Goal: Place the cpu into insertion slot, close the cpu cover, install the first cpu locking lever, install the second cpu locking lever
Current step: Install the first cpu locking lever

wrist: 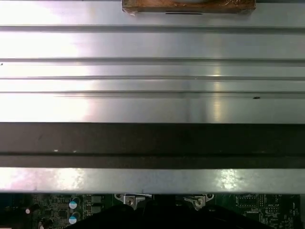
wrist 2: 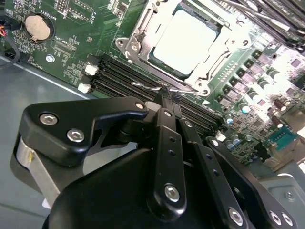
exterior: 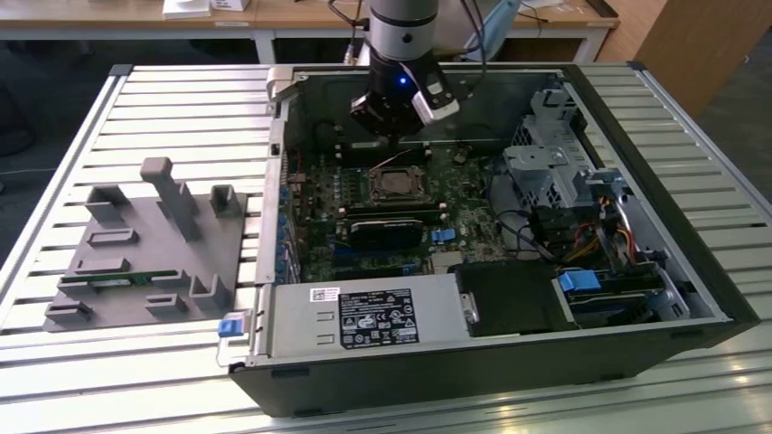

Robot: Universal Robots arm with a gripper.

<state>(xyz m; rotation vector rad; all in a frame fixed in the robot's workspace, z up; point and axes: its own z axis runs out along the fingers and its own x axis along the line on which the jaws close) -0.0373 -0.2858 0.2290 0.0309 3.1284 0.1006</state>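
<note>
Here the gripper (wrist 2: 164, 93) has its jaws pressed together on a thin wire locking lever (wrist 2: 147, 86), just ahead of which the cpu (wrist 2: 187, 40) sits under the cpu cover (wrist 2: 143, 28); press steadily, keeping the wire from slipping.

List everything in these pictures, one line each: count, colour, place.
computer case: one, black, open on the slatted table.
slatted table: one, silver, under the case.
cpu: one, silver-grey, seated in the insertion slot.
insertion slot: one, silver-rimmed, mid circuit board.
cpu cover: one, silver frame, around the cpu.
locking levers: two thin wires, one at the fingertips, one raised on the socket's far side.
circuit board: one, green, on the case floor.
power supply: one, grey, near edge of the case.
fixture block: one, grey, exterior view's left.
gripper: one, black, beside the socket.
</note>
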